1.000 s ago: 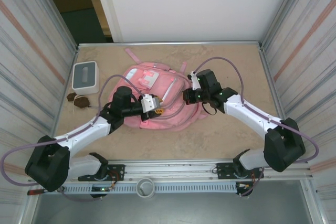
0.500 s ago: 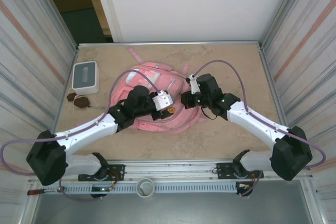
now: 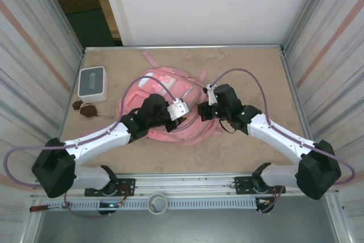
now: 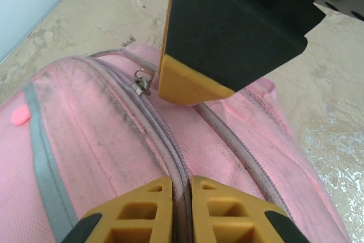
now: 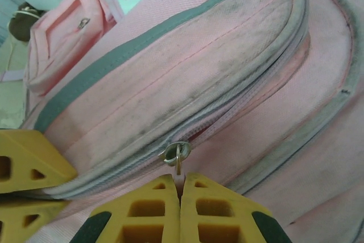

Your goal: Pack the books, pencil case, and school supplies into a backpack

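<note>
The pink backpack (image 3: 162,81) lies in the middle of the table, its grey zipper lines running across the left wrist view (image 4: 102,135) and the right wrist view (image 5: 199,66). My left gripper (image 4: 181,181) is shut on a fold of the zipper seam. In the top view it (image 3: 187,113) sits near the backpack's middle. My right gripper (image 5: 181,179) is shut on the metal zipper pull (image 5: 177,156), a finger's width from the left one (image 3: 200,112). The books, pencil case and school supplies are out of view.
A white box with a grey top (image 3: 92,83) stands at the far left, with small dark brown lumps (image 3: 85,109) just in front of it. Bare beige table (image 3: 256,72) lies right of the backpack. Ribbed walls close in both sides.
My left gripper moved right across the backpack and shut on the zipper seam. The right gripper kept hold of the pull and drifted slightly nearer; the backpack bunched up.
</note>
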Robot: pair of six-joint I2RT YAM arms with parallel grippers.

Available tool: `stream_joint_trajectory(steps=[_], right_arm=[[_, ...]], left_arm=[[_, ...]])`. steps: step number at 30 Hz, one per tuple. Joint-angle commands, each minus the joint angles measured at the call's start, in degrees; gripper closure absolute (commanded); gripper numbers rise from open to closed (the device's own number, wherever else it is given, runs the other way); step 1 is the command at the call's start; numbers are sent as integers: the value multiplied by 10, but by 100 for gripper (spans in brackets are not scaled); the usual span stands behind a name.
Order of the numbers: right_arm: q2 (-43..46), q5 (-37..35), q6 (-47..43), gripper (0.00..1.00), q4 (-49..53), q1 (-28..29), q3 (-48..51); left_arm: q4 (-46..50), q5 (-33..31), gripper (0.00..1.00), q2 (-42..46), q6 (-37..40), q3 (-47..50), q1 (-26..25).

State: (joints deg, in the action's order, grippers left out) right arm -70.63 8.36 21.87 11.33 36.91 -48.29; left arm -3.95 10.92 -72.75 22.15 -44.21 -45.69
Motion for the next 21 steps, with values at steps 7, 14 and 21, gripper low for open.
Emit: stream_joint_trajectory(steps=[7, 14, 21], right_arm=[[-18, -65, 29, 100, 53, -86, -14], [-49, -62, 33, 100, 89, -141, -36], [-75, 154, -35, 100, 27, -182, -37]], left_arm=[[-120, 199, 99, 110, -15, 93, 108], [-145, 323, 100, 138, -12, 114, 147], [-140, 430, 100, 101, 6, 94, 150]])
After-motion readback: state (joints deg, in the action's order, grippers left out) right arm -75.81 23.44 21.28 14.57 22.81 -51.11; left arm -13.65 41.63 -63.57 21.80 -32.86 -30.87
